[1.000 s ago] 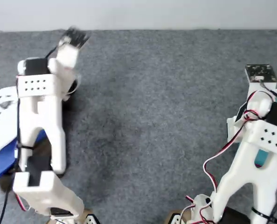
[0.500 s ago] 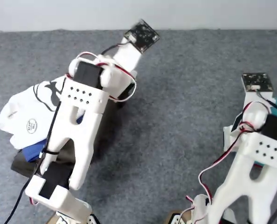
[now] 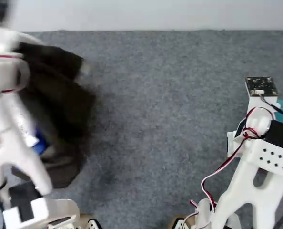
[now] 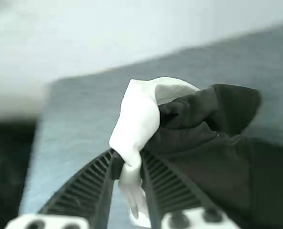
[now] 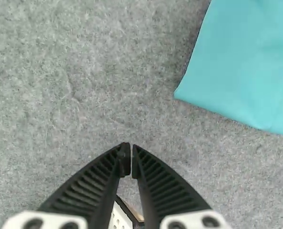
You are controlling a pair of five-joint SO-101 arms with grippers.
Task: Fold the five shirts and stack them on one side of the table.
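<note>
Grey felt counter (image 3: 170,119) carries your flat teal shirt (image 5: 246,62) beside the right end effector (image 5: 131,160), pinched closed on nothing. Your left end effector (image 4: 129,176) clamps white fabric (image 4: 136,124) with a black shirt (image 4: 213,133) bunched against it; the bunched layers could slip free.

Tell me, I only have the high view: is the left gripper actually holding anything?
Observer: Yes, the left gripper is shut on a white cloth, with a black shirt bunched against it.
Operator: And the right gripper?
Observer: The right gripper is shut on nothing, over the grey table.
Operator: Anything close to it?
Observer: A teal shirt lies flat nearby, clear of that gripper.
</note>
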